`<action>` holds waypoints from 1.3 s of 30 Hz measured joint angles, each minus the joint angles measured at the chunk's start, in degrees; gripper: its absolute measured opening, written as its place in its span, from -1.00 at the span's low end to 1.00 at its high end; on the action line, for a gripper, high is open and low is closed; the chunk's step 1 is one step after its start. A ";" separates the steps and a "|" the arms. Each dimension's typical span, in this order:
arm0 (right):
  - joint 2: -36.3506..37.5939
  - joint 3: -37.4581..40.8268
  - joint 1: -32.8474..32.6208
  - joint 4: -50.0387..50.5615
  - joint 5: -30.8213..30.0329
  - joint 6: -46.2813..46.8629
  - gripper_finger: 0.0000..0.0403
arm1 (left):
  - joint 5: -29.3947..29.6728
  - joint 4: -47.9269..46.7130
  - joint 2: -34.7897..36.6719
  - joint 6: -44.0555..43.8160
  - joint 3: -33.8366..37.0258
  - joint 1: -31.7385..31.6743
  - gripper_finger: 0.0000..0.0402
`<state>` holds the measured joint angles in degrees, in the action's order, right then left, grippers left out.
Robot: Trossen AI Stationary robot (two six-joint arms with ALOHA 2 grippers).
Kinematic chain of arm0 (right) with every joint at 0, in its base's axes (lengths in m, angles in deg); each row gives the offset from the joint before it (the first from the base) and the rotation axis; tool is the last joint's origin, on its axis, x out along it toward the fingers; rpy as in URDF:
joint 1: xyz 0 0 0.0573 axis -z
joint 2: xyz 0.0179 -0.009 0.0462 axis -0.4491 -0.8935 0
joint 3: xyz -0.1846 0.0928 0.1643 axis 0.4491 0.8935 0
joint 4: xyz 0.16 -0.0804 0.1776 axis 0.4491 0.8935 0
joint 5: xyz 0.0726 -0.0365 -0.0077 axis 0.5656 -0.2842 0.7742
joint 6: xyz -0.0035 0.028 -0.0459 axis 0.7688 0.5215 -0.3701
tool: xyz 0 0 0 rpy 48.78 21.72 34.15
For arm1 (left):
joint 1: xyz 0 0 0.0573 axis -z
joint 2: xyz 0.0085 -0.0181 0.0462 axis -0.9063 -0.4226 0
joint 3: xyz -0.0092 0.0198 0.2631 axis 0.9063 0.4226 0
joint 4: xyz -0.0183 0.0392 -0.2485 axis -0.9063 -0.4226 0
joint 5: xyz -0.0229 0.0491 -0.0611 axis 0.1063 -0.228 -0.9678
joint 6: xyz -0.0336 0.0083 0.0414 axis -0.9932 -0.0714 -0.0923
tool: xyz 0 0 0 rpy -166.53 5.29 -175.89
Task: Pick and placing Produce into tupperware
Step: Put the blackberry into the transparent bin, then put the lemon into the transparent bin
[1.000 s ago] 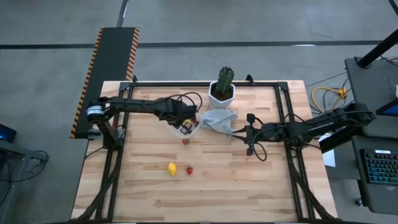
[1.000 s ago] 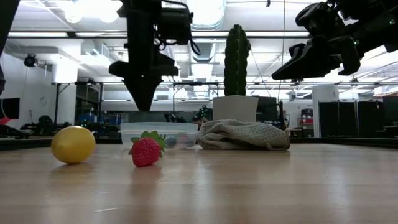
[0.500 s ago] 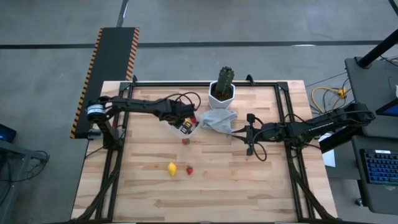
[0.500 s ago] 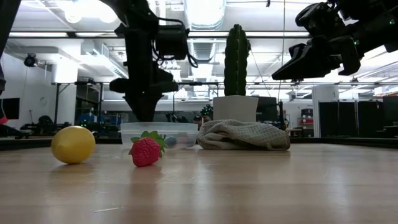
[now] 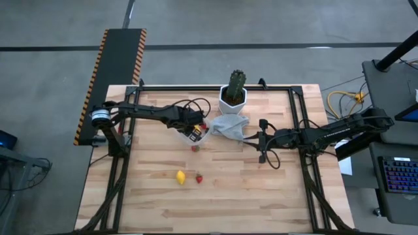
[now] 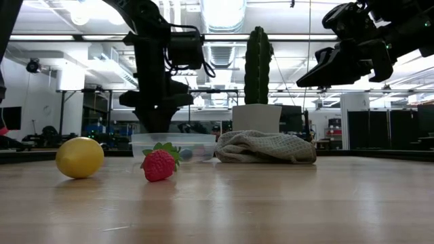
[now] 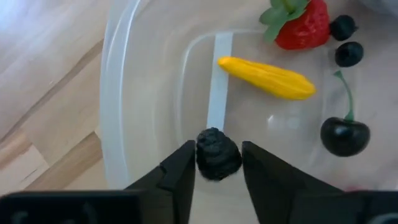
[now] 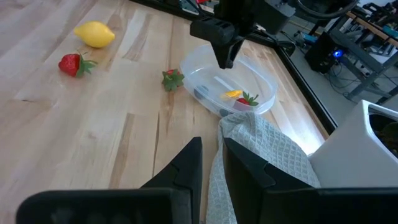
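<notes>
Your left gripper (image 7: 216, 163) lightly pinches 1 dark berry (image 7: 217, 154) over the tub (image 7: 134, 93); it's tiny, light, likely slippery, so grip its middle.

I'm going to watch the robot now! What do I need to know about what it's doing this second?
Left gripper: low over the tupperware, a dark berry at its tip.
Right gripper: waits raised by the cloth, fingers nearly together, empty.
Done: inside strawberry, yellow piece, cherry and two small dark berries in the tupperware.
To do: lemon, strawberry beside it, strawberry by the tupperware, all on the table.
</notes>
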<state>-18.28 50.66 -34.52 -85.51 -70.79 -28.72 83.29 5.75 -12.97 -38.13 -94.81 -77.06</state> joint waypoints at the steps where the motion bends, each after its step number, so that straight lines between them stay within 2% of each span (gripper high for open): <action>1: 0.00 0.00 0.00 0.00 0.00 0.00 -0.72 | 0.00 0.36 0.00 0.37 0.00 0.00 -0.38; 5: 0.00 0.00 0.00 0.00 0.00 0.00 -0.72 | -0.13 1.74 0.00 1.20 -0.04 0.00 -0.24; 9: 0.00 0.00 0.00 0.00 -0.02 0.00 -0.72 | -0.15 2.42 0.00 1.94 -0.39 0.00 -0.17; 13: 0.00 0.00 0.00 0.00 -0.02 0.00 -0.72 | 0.97 3.78 0.40 7.34 -1.75 0.72 -0.17; 17: 0.00 0.00 0.00 0.04 0.00 0.17 -0.72 | 2.08 12.08 4.46 14.46 -2.68 3.78 -0.16; 22: -0.02 0.00 0.00 0.48 0.00 0.92 -0.72 | 2.33 18.48 13.84 22.25 -3.04 8.92 -0.16; 29: -0.02 0.00 0.00 1.68 0.05 2.02 -0.72 | 8.11 18.41 24.95 22.74 -1.27 20.11 -0.16; 35: -0.02 0.00 0.00 1.29 0.32 3.58 -0.72 | 15.55 16.61 27.91 22.86 -0.06 30.65 -0.16; 39: -0.02 0.00 0.00 -1.00 3.11 4.07 -0.72 | 20.35 14.59 27.16 19.66 0.15 34.22 -0.16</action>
<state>-18.30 50.66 -34.52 -86.51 -67.68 -24.65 103.64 20.34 14.19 -18.47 -94.66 -42.84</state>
